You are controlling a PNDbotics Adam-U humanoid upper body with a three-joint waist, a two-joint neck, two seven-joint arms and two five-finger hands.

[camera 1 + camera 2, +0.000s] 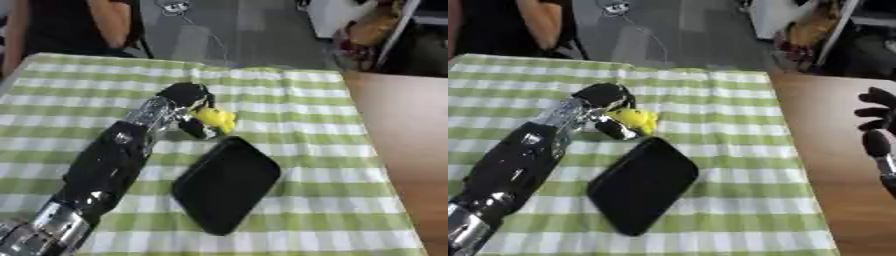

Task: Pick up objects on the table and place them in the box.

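My left arm reaches in from the lower left, and my left hand (pixel 186 100) is curled round a small yellow object (pixel 217 119) held just above the green checked tablecloth. Just below and right of it lies a flat black tray-like box (pixel 227 182), tilted diagonally, with nothing visible inside. My right hand (pixel 878 125) shows only at the right edge of the right eye view, over the brown table surface, fingers spread and holding nothing.
The green and white checked cloth (pixel 306 210) covers the table. A bare brown surface (pixel 407 130) lies along its right side. A person sits behind the far left edge, not touching anything. Clutter sits on the floor at the far right.
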